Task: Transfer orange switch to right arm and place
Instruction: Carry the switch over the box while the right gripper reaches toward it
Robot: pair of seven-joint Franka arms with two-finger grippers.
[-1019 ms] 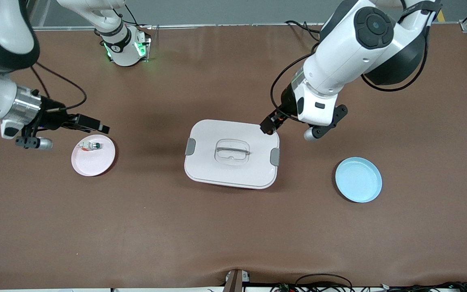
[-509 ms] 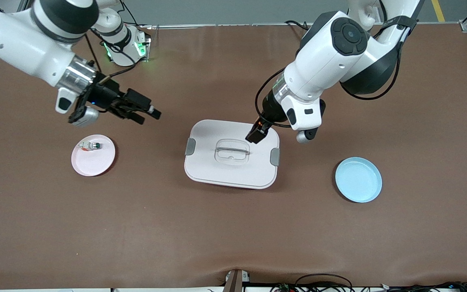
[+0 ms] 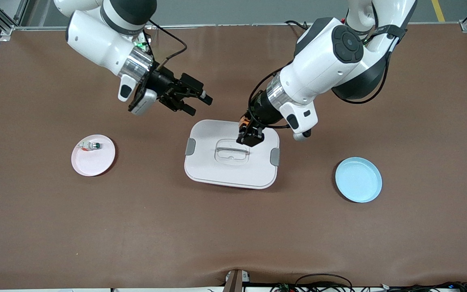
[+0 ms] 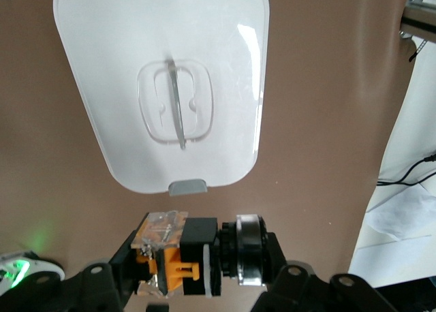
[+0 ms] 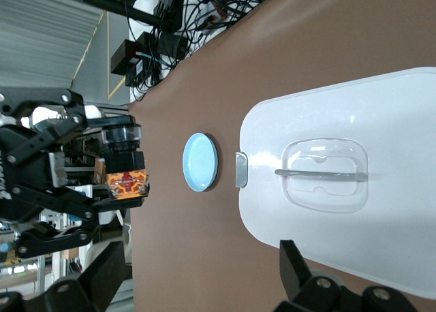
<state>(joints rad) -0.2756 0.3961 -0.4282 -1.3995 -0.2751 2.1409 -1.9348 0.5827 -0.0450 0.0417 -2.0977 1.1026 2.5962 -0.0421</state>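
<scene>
From my front view the orange switch (image 3: pixel 245 121) over the white lidded box (image 3: pixel 217 170) is mostly hidden in the left gripper (image 3: pixel 251 136). On the pink plate (image 3: pixel 95 164), toward the right arm's end from that box, the small switch (image 3: pixel 90 145) is too tiny to read; the right arm's base is mostly hidden behind the arm

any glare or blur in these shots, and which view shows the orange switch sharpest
Left wrist view: a bright glare streak on the white lid, and the orange switch is large and sharpest here. Right wrist view: the switch is small but readable. Front view: even light, soft arm shadows, switch tiny.
</scene>
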